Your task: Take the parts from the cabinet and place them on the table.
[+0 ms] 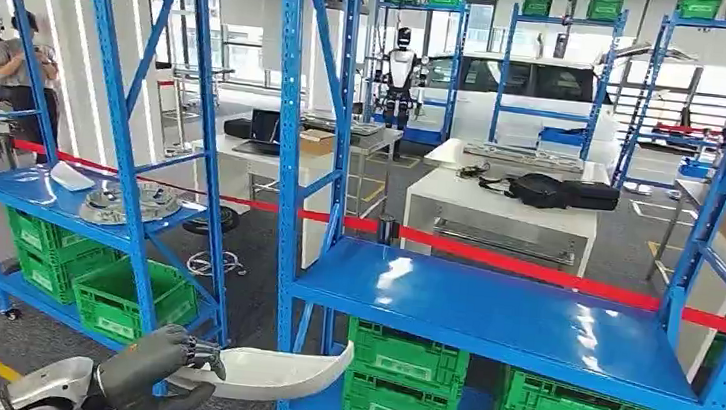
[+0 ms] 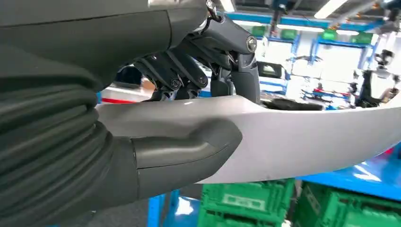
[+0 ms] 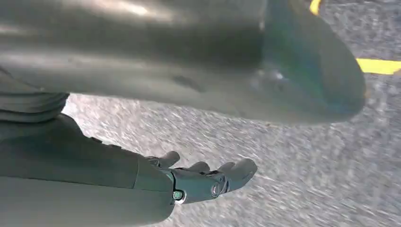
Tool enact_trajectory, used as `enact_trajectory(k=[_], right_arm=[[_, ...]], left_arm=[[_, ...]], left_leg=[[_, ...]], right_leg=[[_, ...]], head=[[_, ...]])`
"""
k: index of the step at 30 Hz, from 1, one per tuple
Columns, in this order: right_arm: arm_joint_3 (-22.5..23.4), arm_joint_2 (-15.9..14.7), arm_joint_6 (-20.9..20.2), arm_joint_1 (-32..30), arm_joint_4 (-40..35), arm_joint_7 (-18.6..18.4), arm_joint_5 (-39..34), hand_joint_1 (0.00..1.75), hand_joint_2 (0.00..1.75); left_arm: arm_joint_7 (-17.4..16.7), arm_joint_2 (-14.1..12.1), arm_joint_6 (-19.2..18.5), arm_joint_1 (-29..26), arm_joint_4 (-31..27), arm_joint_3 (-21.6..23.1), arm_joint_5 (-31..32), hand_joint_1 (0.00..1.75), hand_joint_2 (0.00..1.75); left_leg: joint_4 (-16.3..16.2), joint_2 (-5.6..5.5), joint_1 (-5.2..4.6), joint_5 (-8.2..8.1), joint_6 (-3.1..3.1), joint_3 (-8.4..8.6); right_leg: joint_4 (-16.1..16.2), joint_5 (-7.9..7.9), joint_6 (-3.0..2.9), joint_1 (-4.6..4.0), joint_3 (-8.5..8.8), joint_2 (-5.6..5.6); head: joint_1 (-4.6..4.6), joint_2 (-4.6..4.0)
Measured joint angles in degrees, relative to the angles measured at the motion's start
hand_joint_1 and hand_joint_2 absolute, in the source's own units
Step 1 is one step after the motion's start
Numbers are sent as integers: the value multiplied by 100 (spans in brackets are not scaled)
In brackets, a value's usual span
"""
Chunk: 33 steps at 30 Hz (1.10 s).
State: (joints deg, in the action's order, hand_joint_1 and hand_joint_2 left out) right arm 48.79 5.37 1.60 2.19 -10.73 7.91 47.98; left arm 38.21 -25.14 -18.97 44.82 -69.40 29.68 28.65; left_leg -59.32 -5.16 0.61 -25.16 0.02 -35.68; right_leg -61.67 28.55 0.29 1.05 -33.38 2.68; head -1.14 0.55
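Note:
My left hand (image 1: 153, 378) grips a long, curved white part (image 1: 273, 371) low at the front, just ahead of the blue cabinet's lower shelf. In the left wrist view the thumb (image 2: 189, 153) lies across the white part (image 2: 302, 142) and the dark fingers (image 2: 231, 61) close over its far edge. More parts lie on the left blue rack's shelf: a round metal disc (image 1: 128, 203) and a small white piece (image 1: 70, 176). My right hand (image 3: 208, 182) hangs over the grey floor, fingers loosely apart and holding nothing.
The blue cabinet shelf (image 1: 499, 314) directly ahead is bare, with green crates (image 1: 403, 370) beneath it. A red barrier tape (image 1: 534, 270) runs behind. White tables (image 1: 499, 213), another robot (image 1: 399, 73) and a person (image 1: 16, 61) are farther back. A yellow floor line (image 3: 378, 66) shows.

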Motion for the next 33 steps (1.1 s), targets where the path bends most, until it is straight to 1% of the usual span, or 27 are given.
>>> enact_trajectory(k=[1, 4, 5, 6, 7, 8, 9, 10, 11, 12, 14, 15, 16, 17, 20, 21, 22, 23, 24, 25, 26, 27, 28, 29, 30, 31, 33], right_arm=[[24, -37, 2, 1, 0, 57, 2, 0, 0], [59, -155, 55, -19, 0, 225, 42, 0, 0], [70, -181, 81, -19, 0, 260, 61, 0, 0], [74, -199, 101, -13, -4, 286, 72, 0, 0], [76, -284, 116, -26, -24, 323, 98, 0, 0], [76, -295, 127, -38, -24, 345, 105, 0, 0], [85, -327, 149, -50, -24, 376, 107, 0, 0], [94, -361, 153, -59, -24, 385, 120, 0, 0], [107, -387, 160, -62, -24, 369, 142, 0, 0], [120, -395, 160, -62, -24, 319, 166, 0, 0], [137, -406, 164, -59, -24, 236, 173, 0, 0], [148, -406, 166, -56, -24, 229, 173, 0, 0], [160, -404, 164, -59, -24, 218, 173, 0, 0], [166, -404, 164, -59, -24, 210, 175, 0, 0], [175, -404, 153, -53, -24, 166, 177, 0, 0], [175, -406, 146, -51, -24, 142, 183, 0, 0], [177, -404, 146, -72, -24, 129, 197, 0, 0], [177, -400, 144, -101, -24, 96, 205, 0, 0], [179, -400, 144, -147, -24, 46, 208, 0, 0], [188, -400, 149, -178, -24, 2, 208, 0, 0], [199, -398, 149, -205, -24, -18, 208, 0, 0], [208, -393, 151, -221, -24, -22, 208, 0, 0], [212, -393, 151, -224, -24, -29, 208, 0, 0], [214, -393, 153, -223, -24, -37, 208, 0, 0], [214, -393, 155, -223, -24, -46, 208, 0, 0], [216, -387, 155, -227, -22, -53, 210, 0, 0], [216, -380, 149, -224, -22, -81, 214, 0, 0]], left_arm=[[-2, 0, 74, 4, 4, 2, -8, 175, 175], [46, -24, 267, -63, -2, 35, -2, 175, 175], [57, -39, 306, -86, -4, 42, 7, 175, 175], [61, -46, 323, -113, -4, 48, 22, 175, 175], [63, -46, 330, -79, 0, 66, 46, 175, 175], [48, -31, 330, -59, -2, 87, 55, 175, 175], [24, -26, 317, -68, -13, 109, 18, 175, 175], [-7, -31, 286, -87, -24, 129, -31, 175, 175], [-24, -53, 251, -108, -48, 151, -74, 175, 175], [-42, -68, 231, -110, -77, 166, -109, 175, 175], [-70, -74, 196, -78, -153, 192, -122, 175, 175], [-92, -72, 190, -53, -197, 197, -122, 175, 175], [-98, -72, 188, -20, -221, 199, -122, 175, 175], [-111, -57, 183, -2, -247, 210, -126, 175, 175], [-125, -57, 201, 12, -260, 216, -148, 175, 175], [-127, -57, 205, 19, -286, 216, -168, 175, 175], [-114, -55, 216, 77, -299, 216, -196, 175, 175], [-120, -52, 216, 130, -299, 219, -225, 175, 175], [-105, -46, 216, 156, -297, 219, -262, 175, 175], [-87, -37, 216, 163, -295, 221, -306, 175, 175], [-74, -35, 216, 167, -293, 227, -328, 175, 175], [-74, -35, 216, 171, -286, 229, -336, 175, 175], [-74, -35, 216, 183, -284, 229, -341, 175, 175], [-72, -35, 218, 202, -284, 229, -343, 175, 175], [-63, -31, 221, 226, -284, 229, -343, 175, 175], [-59, -22, 229, 249, -284, 229, -345, 175, 175], [-59, -24, 258, 255, -284, 229, -361, 175, 175]], left_leg=[[-23, -52, -25, 3, -47, -40], [33, -267, 8, 78, -181, -84], [50, -340, 2, 103, -219, -98], [16, -227, 8, 75, -221, -146], [-202, 117, -34, -90, -240, -252], [-576, 311, -30, -299, -266, -419], [-1087, 426, -20, -531, -284, -645], [-1515, 463, -10, -684, -297, -835], [-1728, 479, -3, -711, -299, -923], [-1644, 487, -2, -615, -294, -872], [-808, 558, -11, -188, -258, -400], [-273, 726, -28, 4, -216, -99], [2, 1009, -110, -83, -184, 39], [31, 941, -123, -58, -119, 55], [69, 698, -124, -27, -36, 28], [114, 650, -68, 6, 4, 65], [127, 587, -58, 13, 32, 62], [127, 531, -49, 19, 48, 58], [127, 460, -50, 13, 60, 56], [122, 385, -50, 10, 64, 54], [113, 298, -50, 11, 63, 53], [103, 218, -44, 10, 61, 53], [92, 140, -34, 8, 51, 52], [70, 64, -22, 3, 25, 52], [34, -1, -8, -13, -10, 40], [-15, -58, -24, -28, -55, -4], [-4, -212, -19, -3, -147, -48]], right_leg=[[120, 110, 23, 34, 49, 322], [139, 64, -62, -17, 40, 82], [177, 33, -114, 15, 48, 3], [211, 7, -156, 35, 58, -89], [223, 3, -194, 30, 63, -157], [224, 4, -201, 17, 63, -235], [224, 15, -217, 3, 62, -329], [223, 20, -225, -4, 62, -415], [222, 25, -229, -8, 63, -493], [222, 32, -233, -10, 68, -565], [222, 57, -219, -15, 99, -720], [222, 75, -202, -22, 125, -792], [218, 99, -168, -61, 135, -855], [208, 109, -136, -74, 134, -911], [251, 125, -56, -81, 197, -1126], [204, 185, -13, -42, 193, -934], [8, 317, 3, -37, 109, -591], [-384, 532, 12, -27, -78, -407], [-899, 761, 24, -28, -329, -320], [-1310, 902, 31, -29, -547, -294], [-1548, 903, 35, -29, -696, -282], [-1460, 754, 36, -23, -689, -280], [-1118, 511, 36, -11, -555, -270], [-638, 248, 39, 3, -341, -231], [-124, 16, 59, 39, -99, -37], [103, 66, 88, 89, -17, 324], [96, 58, 12, 41, -22, 133]], head=[[0, 0], [2, 0], [2, 0], [2, 0], [35, 0], [33, 0], [33, 0], [33, 0], [33, 0], [35, 0], [35, 0], [35, 0], [37, 0], [31, 0], [28, 0], [24, 0], [24, 0], [13, 0], [11, 0], [7, 0], [9, 0], [4, 0], [4, 0], [2, 0], [2, 0], [-2, 0], [7, 0]])
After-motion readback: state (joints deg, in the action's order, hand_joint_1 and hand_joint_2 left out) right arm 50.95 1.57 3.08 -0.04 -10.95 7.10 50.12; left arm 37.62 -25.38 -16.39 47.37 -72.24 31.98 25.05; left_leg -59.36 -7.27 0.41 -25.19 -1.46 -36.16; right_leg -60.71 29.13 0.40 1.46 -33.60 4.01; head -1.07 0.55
